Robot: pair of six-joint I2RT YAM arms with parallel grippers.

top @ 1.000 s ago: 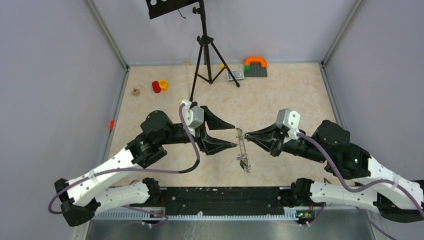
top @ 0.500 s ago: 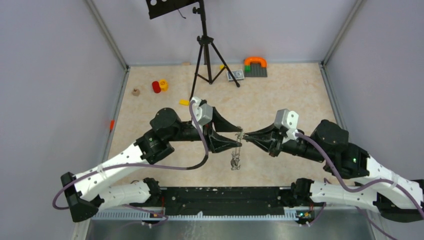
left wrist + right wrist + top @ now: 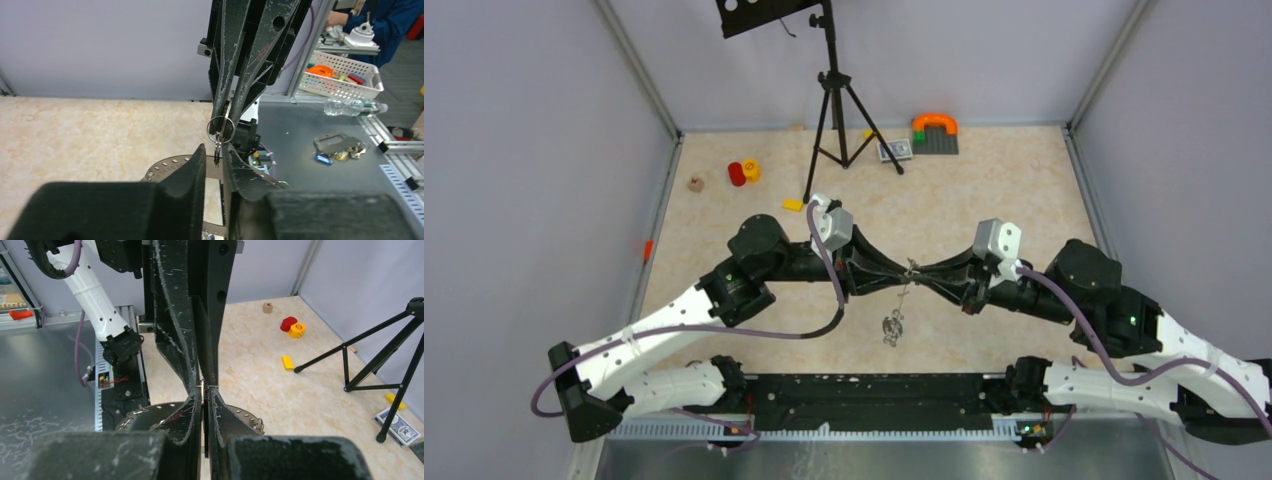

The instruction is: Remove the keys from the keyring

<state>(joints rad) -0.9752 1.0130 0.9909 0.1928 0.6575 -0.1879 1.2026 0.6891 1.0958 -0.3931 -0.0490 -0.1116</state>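
Note:
The keyring hangs in mid-air between my two grippers, seen edge-on in the top view [image 3: 903, 297], with the keys [image 3: 891, 328] bunched at its lower end. In the left wrist view its flat perforated arc [image 3: 167, 163] hangs under a small wire loop [image 3: 220, 130]. My right gripper [image 3: 920, 271] is shut on that loop from the right. My left gripper [image 3: 902, 272] meets it tip to tip. Its fingers [image 3: 200, 160] are closed to a narrow gap round the thin metal piece under the loop. The right wrist view shows the arc [image 3: 240, 415] behind my right gripper [image 3: 205, 390].
A black tripod [image 3: 834, 110] stands at the back centre. A yellow block [image 3: 793, 205] lies just behind the left arm. Red and yellow pieces [image 3: 744, 172], a small cube [image 3: 695, 184], a card [image 3: 894, 150] and a brick plate [image 3: 934, 132] lie further back. Another key bunch [image 3: 340, 147] lies on the grey bench.
My left gripper has moved right to the top of the keyring and closed from wide open. The hanging keys have swung left. The right gripper has stayed put.

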